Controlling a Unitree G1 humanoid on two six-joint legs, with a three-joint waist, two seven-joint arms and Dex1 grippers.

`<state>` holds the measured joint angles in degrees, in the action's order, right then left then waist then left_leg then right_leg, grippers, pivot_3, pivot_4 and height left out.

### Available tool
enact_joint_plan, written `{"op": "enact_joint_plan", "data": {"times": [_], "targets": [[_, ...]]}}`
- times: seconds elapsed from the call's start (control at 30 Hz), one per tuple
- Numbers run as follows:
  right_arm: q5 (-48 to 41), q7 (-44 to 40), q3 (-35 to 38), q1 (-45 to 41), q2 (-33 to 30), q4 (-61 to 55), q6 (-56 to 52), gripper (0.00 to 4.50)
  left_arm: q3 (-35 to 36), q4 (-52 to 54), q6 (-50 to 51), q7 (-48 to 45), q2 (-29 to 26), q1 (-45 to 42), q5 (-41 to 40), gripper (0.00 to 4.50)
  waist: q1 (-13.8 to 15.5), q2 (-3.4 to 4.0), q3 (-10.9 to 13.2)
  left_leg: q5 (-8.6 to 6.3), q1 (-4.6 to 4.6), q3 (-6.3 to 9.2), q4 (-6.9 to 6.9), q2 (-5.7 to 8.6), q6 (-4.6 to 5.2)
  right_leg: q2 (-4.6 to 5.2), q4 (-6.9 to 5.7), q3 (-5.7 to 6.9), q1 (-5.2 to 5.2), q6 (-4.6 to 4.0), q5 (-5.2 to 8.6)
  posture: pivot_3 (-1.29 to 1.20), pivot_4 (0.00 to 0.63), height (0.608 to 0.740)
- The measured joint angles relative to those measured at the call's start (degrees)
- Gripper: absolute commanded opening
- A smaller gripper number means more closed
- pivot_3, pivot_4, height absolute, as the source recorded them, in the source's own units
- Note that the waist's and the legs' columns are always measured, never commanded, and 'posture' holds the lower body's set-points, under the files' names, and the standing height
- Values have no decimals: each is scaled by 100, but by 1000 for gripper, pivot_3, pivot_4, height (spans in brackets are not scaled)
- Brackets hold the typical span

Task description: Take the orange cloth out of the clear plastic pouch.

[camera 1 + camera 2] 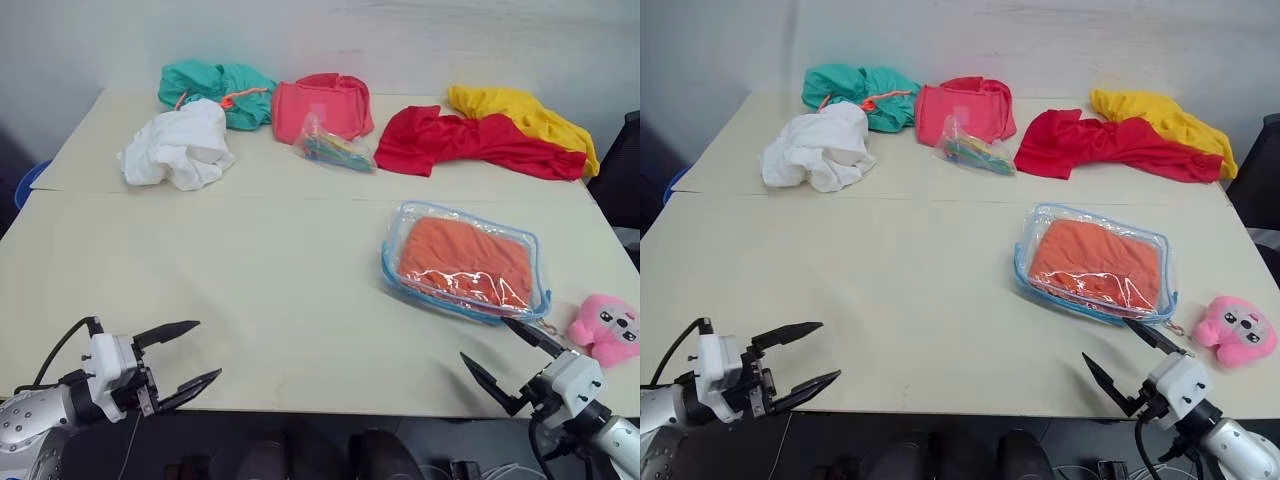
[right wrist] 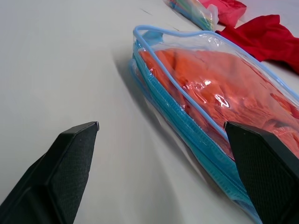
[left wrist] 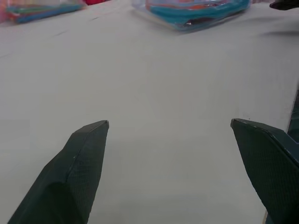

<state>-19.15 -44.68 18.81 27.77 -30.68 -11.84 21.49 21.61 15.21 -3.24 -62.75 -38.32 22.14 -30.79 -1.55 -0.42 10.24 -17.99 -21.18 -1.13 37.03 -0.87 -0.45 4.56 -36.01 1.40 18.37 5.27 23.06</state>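
Lying just beyond open right gripper: clear plastic pouch.

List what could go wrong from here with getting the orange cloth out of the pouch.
1. The clear plastic pouch lies loose and flat on the table; a one-sided pull may drag it toward the pink plush toy.
2. The orange cloth looks packed snugly behind the blue zipper trim, so it may snag.
3. The open right end effector is near the pouch; the open left end effector is far off, so bracing may be late.
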Motion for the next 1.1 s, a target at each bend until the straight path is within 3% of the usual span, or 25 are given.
{"op": "enact_joint_plan", "data": {"times": [0.13, 0.23, 0.5, 0.63, 0.87, 0.97, 1.1], "targets": [[162, 69, 0, 23, -2, 46, 104, 4500, -140, -392, -193, -173, 30, -191, 108, 4364, -7, 0, 0, 0, 1, -1, 2, 0, 1, -2, -4, 0, 1, 0, 0, 0, 150, 740], [823, 327, -16, -162, -119, 38, 51, 4500, -245, -454, -169, -163, 34, -392, 135, 4364, -2, 0, 0, 1, 1, -1, 6, 1, 1, -1, -7, -1, 0, 1, -1, 0, 150, 740], [2324, 988, -713, -1823, -415, 106, -1123, 4500, -895, 196, 526, 184, 42, -1263, 117, 4364, -1, 1, -1, 10, -1, -2, 4, 0, -12, -10, -19, -3, 8, 4, -3, 0, 150, 740], [2469, 945, -1134, -2564, -511, 577, -1441, 3565, -1092, 255, 804, 398, 93, -1599, 119, 4500, -11, -4, 0, 14, 0, -5, 19, 1, -5, -9, -26, -8, 4, 8, -5, 0, 150, 740], [2371, 779, -1475, -3459, -506, 1077, -1998, 1067, -1090, 508, 1107, 794, 152, -1678, 113, 4500, -6, -5, -1, 17, 0, -10, 15, 1, -5, -8, -43, -15, 14, 8, -6, 0, 150, 740], [2305, 495, -1714, -3709, -509, 1135, -2019, 197, -1069, 616, 1206, 918, 157, -1627, 114, 4500, -20, -5, -1, 17, -1, -12, 15, 0, -5, -8, -45, -16, 14, 9, -6, 0, 150, 740], [2257, 107, -2256, -4278, -340, 1189, -2004, 38, -1035, 758, 1317, 1077, 157, -1543, 113, 4500, -75, -6, 0, 20, 3, -10, 14, -3, -10, -11, -45, -15, 16, 8, -6, 0, 150, 740]]}}
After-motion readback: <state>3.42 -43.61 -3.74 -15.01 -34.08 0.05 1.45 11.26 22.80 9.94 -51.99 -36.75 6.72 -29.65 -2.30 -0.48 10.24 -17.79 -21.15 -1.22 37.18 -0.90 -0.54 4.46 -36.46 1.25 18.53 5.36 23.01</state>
